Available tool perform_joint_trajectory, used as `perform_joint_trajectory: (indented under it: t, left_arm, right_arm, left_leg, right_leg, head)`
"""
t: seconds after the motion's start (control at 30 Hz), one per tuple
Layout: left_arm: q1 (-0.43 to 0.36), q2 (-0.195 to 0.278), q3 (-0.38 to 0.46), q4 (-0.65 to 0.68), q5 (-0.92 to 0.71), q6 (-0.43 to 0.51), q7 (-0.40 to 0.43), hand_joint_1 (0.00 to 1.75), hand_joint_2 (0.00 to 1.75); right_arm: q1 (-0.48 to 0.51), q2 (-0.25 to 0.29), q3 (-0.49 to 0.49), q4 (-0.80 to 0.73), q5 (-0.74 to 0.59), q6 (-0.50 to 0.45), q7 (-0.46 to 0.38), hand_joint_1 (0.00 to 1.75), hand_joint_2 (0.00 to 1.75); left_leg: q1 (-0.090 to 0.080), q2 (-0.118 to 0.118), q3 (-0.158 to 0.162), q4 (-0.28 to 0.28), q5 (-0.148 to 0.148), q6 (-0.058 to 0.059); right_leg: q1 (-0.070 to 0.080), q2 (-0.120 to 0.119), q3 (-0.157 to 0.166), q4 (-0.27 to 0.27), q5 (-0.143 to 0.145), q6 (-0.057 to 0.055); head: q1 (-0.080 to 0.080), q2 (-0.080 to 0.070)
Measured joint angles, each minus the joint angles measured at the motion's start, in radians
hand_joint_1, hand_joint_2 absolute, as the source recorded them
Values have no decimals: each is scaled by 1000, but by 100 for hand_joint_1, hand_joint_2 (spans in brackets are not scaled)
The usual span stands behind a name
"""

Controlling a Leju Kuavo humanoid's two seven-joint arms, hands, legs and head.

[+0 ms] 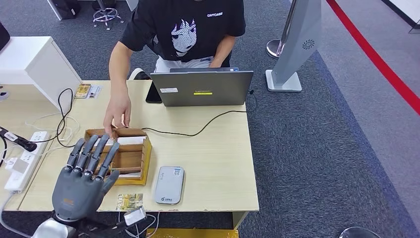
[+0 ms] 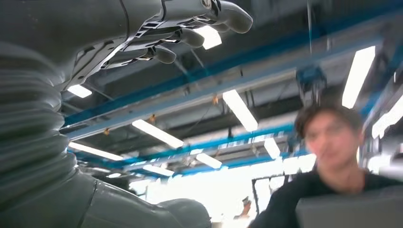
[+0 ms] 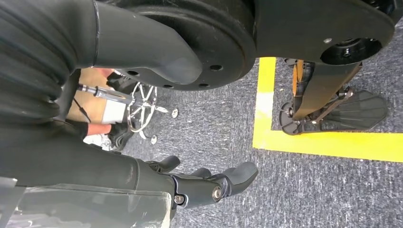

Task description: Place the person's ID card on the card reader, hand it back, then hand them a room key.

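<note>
Your left hand [image 1: 84, 173] hovers at the table's near-left edge, fingers spread and holding nothing, tips covering part of the wooden box [image 1: 130, 156]. The card reader [image 1: 169, 184] lies near the front edge. The person's hand [image 1: 117, 110] touches the box's far rim. Your right hand [image 3: 209, 183] hangs over the floor, fingers loosely curled, empty.

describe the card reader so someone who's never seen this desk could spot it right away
Start at the light wooden desk and find the open brown cardboard box near its front. Just to the box's right, towards the desk's front edge, lies the flat silver-grey card reader with rounded corners. Unlike the yellow patterned card nearby, it is plain grey and thicker.
</note>
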State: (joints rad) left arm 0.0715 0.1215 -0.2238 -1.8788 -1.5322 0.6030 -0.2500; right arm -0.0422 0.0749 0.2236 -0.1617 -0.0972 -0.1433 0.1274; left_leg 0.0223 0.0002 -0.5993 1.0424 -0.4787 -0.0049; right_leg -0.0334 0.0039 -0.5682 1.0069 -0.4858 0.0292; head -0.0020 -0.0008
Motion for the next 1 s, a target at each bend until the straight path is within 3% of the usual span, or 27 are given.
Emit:
perform_joint_trajectory:
  t: [0.13,0.33,0.53,0.77,1.0]
  left_arm:
    - [74,-123,10,-143,12,82,-23,0,175]
    - [168,-208,38,-300,177,93,-46,0,175]
    - [231,-296,179,-354,316,92,-173,0,175]
    - [247,-345,333,-331,288,44,-205,0,175]
    - [247,-362,376,-313,282,44,-212,0,175]
  right_arm:
    - [1,3,-5,0,-8,-13,6,0,175]
    - [1,10,-22,0,-19,-30,16,0,175]
    - [2,12,-25,0,-16,-39,-3,0,175]
    - [2,16,-26,0,-11,-45,-23,0,175]
    - [2,17,-32,0,-10,-47,-24,0,175]
  left_leg:
    - [-1,0,0,0,-2,2]
    - [-1,0,0,-1,-2,1]
    - [-1,0,1,-1,-2,1]
    - [-1,0,1,-1,-2,1]
    - [-1,0,1,-1,-2,1]
  right_leg:
    - [0,0,0,-1,-1,1]
    - [0,0,0,-1,-1,1]
    - [-1,-1,1,-1,-2,1]
    - [-1,-1,1,-1,-2,1]
    - [-1,-1,1,-1,-2,1]
  head:
    - [2,0]
    - [1,0]
    - [0,0]
    - [0,0]
    - [0,0]
